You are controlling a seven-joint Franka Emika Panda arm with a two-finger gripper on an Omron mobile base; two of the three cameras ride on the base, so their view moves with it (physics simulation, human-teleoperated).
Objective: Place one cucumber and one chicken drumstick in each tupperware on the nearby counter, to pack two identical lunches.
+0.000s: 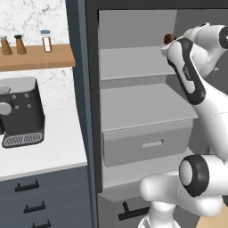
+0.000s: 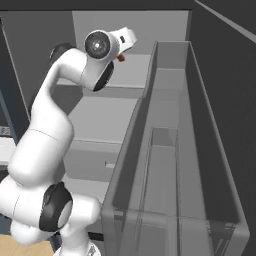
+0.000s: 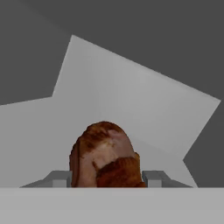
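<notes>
The open fridge takes up the scene, its grey shelves bare in front of the arm, and the white bench with the coffee machine lies off to the arm's left, beyond the fridge's side wall. The arm is raised to the upper shelf, and there the tool is pinching the chicken drumstick, its two fingers flanking the brown meat on either side. In the hand view the drumstick fills the gap between them, its fat end pointing away from the hand into the shelf's back corner. My guess is the carry must swing out and leftward to the bench, since no tupperware appears here
</notes>
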